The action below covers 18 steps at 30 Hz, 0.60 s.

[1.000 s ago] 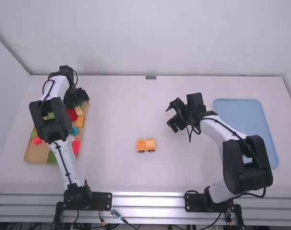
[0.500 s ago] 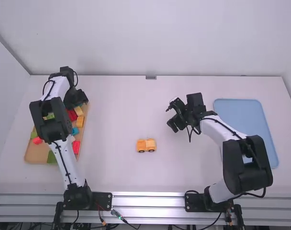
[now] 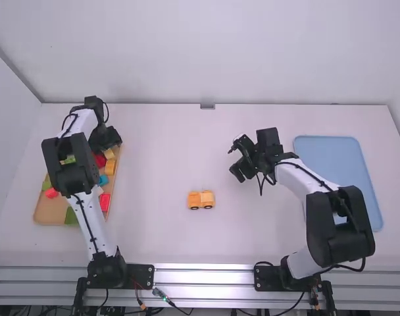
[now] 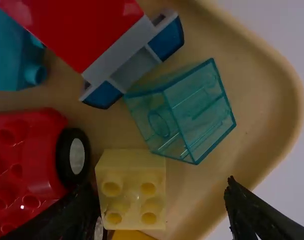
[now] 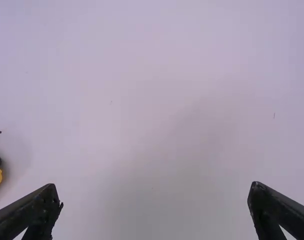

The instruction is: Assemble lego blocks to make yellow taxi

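Tan in colour, the block tray [image 3: 50,212] lay at the left, and above its far part the left gripper [image 4: 159,184], its fingers apart and nothing gripped, had shifted slightly toward its arm's base, which suggested lining up on the pale yellow block [image 4: 131,167] as the next part. The partly built yellow taxi [image 3: 195,197] stood on its wheels near the middle of the white table [image 3: 154,164], unmoved, so nothing had been added. Farther right, the right gripper [image 5: 154,186] had kept its position, open and empty, presumably available to steady the build.
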Each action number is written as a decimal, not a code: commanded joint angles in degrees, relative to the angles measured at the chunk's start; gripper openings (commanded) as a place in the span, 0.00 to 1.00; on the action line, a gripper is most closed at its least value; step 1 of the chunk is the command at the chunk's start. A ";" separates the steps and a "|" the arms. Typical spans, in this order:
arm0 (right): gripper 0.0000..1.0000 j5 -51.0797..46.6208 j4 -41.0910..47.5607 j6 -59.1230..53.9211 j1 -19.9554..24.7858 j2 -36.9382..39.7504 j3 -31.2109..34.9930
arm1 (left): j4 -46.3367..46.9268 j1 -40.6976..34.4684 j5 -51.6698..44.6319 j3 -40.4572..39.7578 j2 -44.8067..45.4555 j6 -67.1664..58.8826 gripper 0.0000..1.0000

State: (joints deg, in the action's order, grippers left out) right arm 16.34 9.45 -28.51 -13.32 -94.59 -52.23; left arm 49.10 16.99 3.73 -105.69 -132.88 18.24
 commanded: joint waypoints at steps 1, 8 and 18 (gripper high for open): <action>0.99 0.31 0.00 0.22 0.20 1.38 -1.49 | 0.66 0.26 1.62 0.63 -0.11 0.55 0.66; 0.99 0.31 -0.02 0.22 0.20 1.38 -1.49 | -0.90 0.26 4.46 2.80 -0.11 2.93 0.66; 0.99 0.31 0.02 0.22 0.20 1.38 -1.49 | -3.17 0.26 4.20 4.13 -0.11 2.95 0.65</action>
State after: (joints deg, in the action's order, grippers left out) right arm 16.34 9.43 -28.64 -13.32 -94.59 -52.23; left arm 45.52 17.04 7.33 -103.09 -132.86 20.64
